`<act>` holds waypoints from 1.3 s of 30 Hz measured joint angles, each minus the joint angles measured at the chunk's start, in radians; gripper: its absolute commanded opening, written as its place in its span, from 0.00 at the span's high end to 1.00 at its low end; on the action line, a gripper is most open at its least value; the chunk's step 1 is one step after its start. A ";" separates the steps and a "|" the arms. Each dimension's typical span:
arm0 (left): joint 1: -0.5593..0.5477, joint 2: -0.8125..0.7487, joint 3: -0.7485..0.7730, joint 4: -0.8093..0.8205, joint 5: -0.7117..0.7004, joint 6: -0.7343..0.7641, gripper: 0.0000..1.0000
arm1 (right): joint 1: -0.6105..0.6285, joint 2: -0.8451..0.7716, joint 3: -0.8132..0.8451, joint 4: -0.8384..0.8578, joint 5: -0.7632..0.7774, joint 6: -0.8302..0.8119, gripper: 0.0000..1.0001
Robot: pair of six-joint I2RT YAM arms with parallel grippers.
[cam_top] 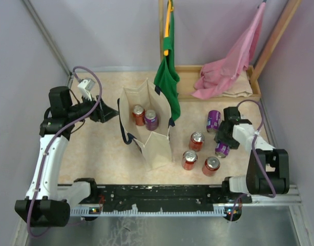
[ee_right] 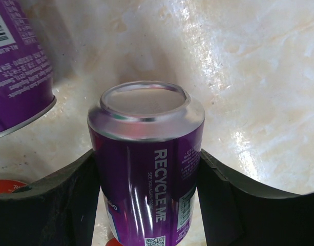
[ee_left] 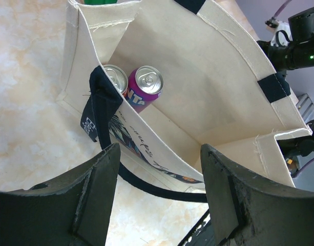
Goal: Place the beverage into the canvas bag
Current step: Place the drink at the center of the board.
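Overhead, the right gripper [cam_top: 223, 145] clamps a purple can [cam_top: 222, 150] at four o'clock from the canvas bag [cam_top: 159, 148], well apart. Its wrist camera shows both fingers [ee_right: 69, 195] pressed to the can's sides. The left wrist and overhead views both look into the bag, where a red can [ee_left: 111, 76] and a second purple can [ee_left: 146, 84] stand. The left gripper [cam_top: 111, 114] hangs spread at the bag's nine o'clock.
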 measured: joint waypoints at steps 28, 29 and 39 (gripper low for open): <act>0.000 0.008 0.001 0.000 0.000 0.000 0.30 | -0.001 -0.057 0.006 -0.024 -0.035 -0.010 0.07; 0.000 0.009 0.001 0.000 0.000 0.000 0.30 | -0.001 -0.062 0.011 -0.030 -0.035 -0.010 0.07; -0.001 0.009 0.001 0.000 0.001 0.000 0.30 | -0.001 -0.130 0.075 -0.082 -0.031 -0.010 0.06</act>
